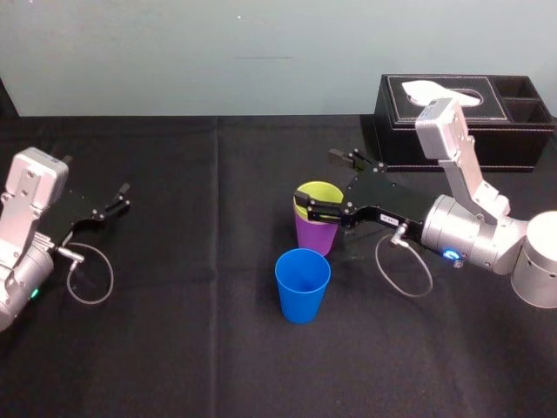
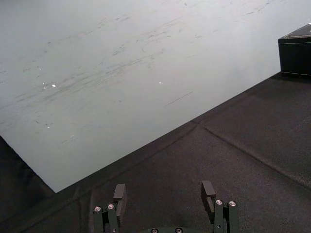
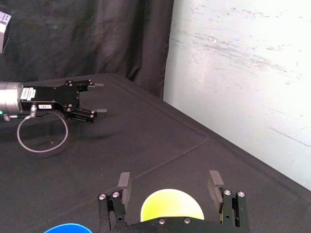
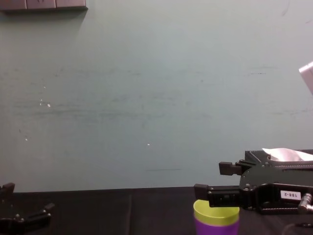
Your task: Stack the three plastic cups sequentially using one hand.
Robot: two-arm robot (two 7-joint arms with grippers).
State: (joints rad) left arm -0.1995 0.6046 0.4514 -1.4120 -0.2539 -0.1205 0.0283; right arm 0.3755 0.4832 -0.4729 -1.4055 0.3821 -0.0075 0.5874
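Blue cup: noted upright and alone on the black-clothed counter, nearest the front edge, touched by nothing. Just behind it, toward the counter's middle, the yellow-green cup is seen seated inside the purple cup, its rim standing proud of the purple one. The right claw, labelled 188-2, is held at about rim height. Its jaws are spread, one on each side of the yellow-green cup. A gap is visible on both sides in the right wrist view, so nothing is clamped. The left claw is parked near the left edge, jaws likewise apart and empty. A black tissue box is recorded at the far right corner, uninvolved. Progress is judged at one nesting of two: the first pair is stacked, the blue cup not yet joined to it. Remaining work is taken to be one further grasp and placement.
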